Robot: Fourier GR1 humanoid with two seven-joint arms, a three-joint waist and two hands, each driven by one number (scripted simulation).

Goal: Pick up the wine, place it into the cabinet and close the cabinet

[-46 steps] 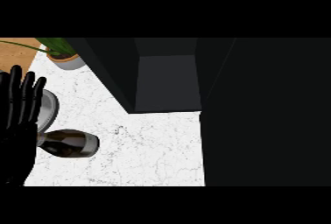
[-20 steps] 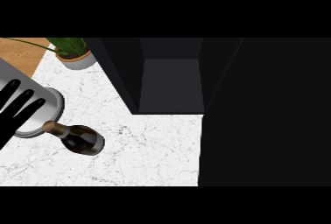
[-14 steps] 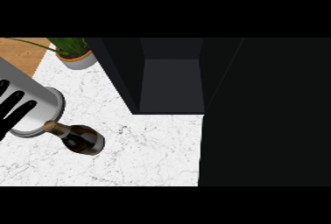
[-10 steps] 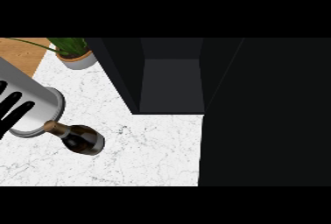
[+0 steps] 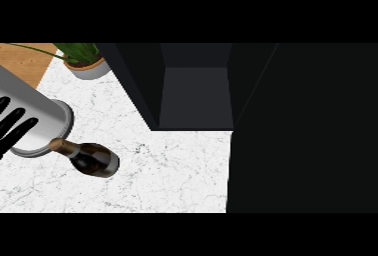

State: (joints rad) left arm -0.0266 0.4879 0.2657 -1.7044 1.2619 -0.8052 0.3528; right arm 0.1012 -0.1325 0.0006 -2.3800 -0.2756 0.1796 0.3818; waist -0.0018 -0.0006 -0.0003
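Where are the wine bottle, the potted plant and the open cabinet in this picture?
wine bottle [image 5: 93, 158]: head view, on its dark body.
potted plant [image 5: 88, 69]: head view, on the grey pot's wall.
cabinet [image 5: 196, 97]: head view, on its inside floor.

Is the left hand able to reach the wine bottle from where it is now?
Probably yes. The left hand is right beside the wine bottle on the counter, but the silver canister lies between them.

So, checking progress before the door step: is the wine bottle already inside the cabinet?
No, the wine bottle lies on the marble counter, left of the open cabinet.
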